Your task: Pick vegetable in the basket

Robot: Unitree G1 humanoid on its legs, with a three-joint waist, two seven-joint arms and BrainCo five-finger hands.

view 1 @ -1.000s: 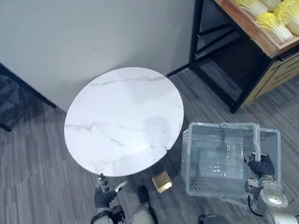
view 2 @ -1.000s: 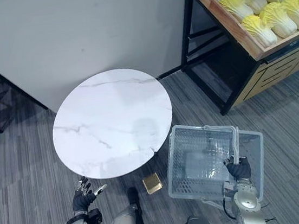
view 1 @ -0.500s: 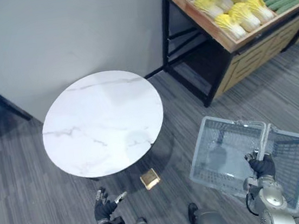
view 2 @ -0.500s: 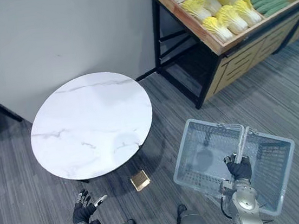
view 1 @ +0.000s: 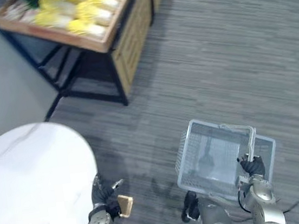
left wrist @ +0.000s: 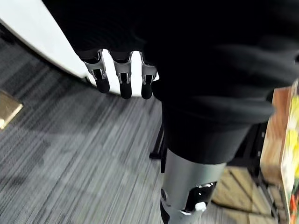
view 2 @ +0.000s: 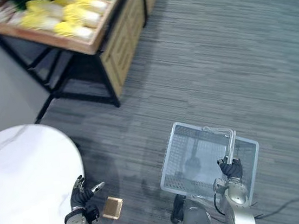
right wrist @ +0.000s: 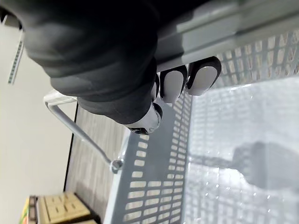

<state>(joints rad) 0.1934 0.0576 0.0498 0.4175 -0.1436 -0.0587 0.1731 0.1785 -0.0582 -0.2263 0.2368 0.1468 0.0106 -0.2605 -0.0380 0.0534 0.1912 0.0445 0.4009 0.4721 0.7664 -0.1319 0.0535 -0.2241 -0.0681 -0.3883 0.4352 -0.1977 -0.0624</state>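
Several pale yellow, leafy cabbages (view 1: 80, 14) lie in a wooden crate (view 1: 53, 35), upper left. Right hand (view 1: 253, 167) curls round the handle (view 1: 250, 142) of the empty grey perforated plastic basket (view 1: 185, 159), lower right; left hand (view 1: 100, 193) hangs loosely spread, lower left.

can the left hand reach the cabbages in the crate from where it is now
Probably not. The left hand hangs open by the table; the cabbages lie in a crate well across the floor. Nothing blocks the way, but the robot would likely need to walk closer.
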